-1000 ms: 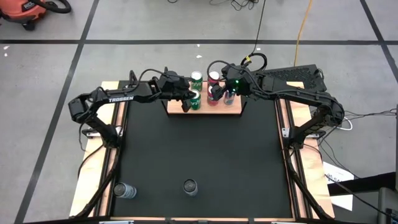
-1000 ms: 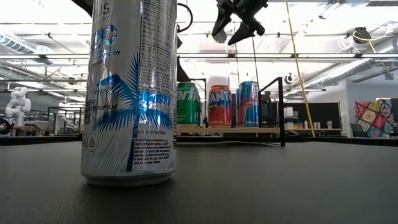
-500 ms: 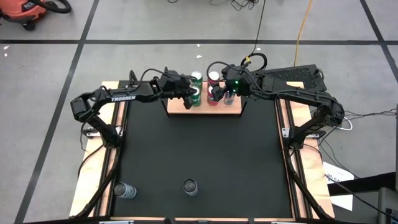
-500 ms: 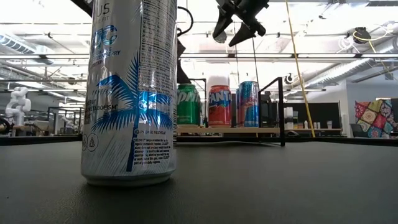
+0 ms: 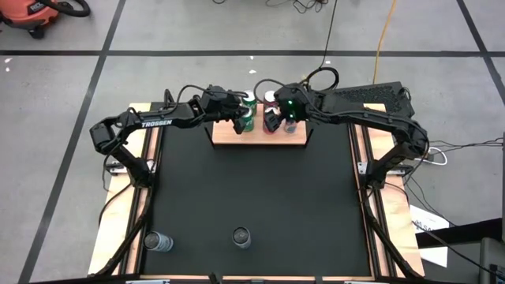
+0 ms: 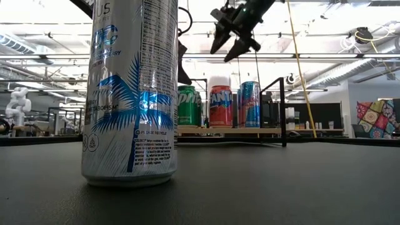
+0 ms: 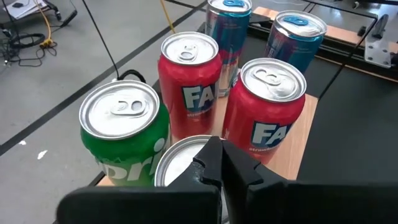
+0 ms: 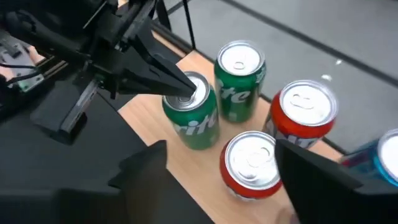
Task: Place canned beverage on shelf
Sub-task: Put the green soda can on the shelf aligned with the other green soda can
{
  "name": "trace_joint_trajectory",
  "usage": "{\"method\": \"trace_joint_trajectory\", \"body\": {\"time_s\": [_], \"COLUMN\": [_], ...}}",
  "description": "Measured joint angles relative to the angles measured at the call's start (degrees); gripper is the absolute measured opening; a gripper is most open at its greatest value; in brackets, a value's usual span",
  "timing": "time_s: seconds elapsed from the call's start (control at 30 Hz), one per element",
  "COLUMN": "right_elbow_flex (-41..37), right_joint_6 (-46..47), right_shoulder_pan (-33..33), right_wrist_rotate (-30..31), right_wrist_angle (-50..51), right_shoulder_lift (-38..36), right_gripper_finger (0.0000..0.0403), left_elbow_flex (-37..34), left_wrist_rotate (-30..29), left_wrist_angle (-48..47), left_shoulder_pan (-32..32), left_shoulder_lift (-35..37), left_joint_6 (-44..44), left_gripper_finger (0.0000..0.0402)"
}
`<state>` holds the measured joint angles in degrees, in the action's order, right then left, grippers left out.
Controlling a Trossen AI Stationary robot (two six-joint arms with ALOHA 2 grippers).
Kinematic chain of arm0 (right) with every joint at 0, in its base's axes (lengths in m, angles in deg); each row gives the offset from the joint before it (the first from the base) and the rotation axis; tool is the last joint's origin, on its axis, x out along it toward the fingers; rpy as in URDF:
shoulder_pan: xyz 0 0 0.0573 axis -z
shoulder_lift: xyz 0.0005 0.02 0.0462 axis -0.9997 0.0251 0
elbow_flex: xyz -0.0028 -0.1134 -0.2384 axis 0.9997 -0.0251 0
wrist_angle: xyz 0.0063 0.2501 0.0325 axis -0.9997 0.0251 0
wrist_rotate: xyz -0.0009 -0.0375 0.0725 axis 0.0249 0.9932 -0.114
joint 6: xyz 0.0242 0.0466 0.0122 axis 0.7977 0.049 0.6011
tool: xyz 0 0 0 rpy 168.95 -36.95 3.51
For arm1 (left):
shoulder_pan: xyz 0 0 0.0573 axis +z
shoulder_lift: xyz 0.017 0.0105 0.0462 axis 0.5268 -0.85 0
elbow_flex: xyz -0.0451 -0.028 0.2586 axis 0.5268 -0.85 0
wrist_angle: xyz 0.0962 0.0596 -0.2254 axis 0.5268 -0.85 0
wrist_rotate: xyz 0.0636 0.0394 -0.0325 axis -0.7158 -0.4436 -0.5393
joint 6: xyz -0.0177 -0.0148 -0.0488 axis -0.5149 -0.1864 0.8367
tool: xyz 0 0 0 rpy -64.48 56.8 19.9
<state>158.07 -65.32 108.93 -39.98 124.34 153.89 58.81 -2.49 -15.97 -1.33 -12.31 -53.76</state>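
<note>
Green can (image 8: 191,119) stands upright on the light-wood shelf (image 5: 288,142), directly beneath the left tool (image 8: 186,84), whose clenched tips press its lid. The right tool (image 6: 230,42), released, hovers above the red cans (image 7: 266,109) alongside.

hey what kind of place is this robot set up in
Most likely a robotics lab or workshop in an open industrial hall. The low view shows exposed ceiling beams and another white robot in the room behind the table. From above, cables trail across a bare concrete floor.
</note>
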Motion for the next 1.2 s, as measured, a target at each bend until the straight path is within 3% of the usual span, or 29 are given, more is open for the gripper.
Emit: {"method": "trace_joint_trajectory", "body": {"time_s": [0.23, 0.47, 0.7, 1.2], "right_elbow_flex": [0.0, 0.0, 0.02, 0.09], "right_joint_6": [1.3, 0.02, -0.16, -2.83], "right_shoulder_pan": [3.86, 5.24, 5.2, 5.22], "right_wrist_rotate": [-8.04, -8.46, -8.3, -6.61], "right_wrist_angle": [0.1, 1.2, 1.92, 5.12], "right_shoulder_lift": [2.55, 4.75, 7.48, 7.81], "right_gripper_finger": [0.0148, 0.0011, 0.0004, 0.0], "left_elbow_flex": [0.0, 0.0, 0.0, 0.0], "left_wrist_rotate": [0.07, 0.33, 3.06, 3.28], "left_wrist_angle": [-0.21, -0.24, -0.39, 0.76], "left_shoulder_pan": [-0.11, -0.11, -0.41, -0.96], "left_shoulder_lift": [0.0, 0.0, -0.74, -0.79], "left_joint_6": [0.19, 0.37, 0.44, 0.39], "left_gripper_finger": [0.0004, 0.0004, 0.0004, 0.0004]}}
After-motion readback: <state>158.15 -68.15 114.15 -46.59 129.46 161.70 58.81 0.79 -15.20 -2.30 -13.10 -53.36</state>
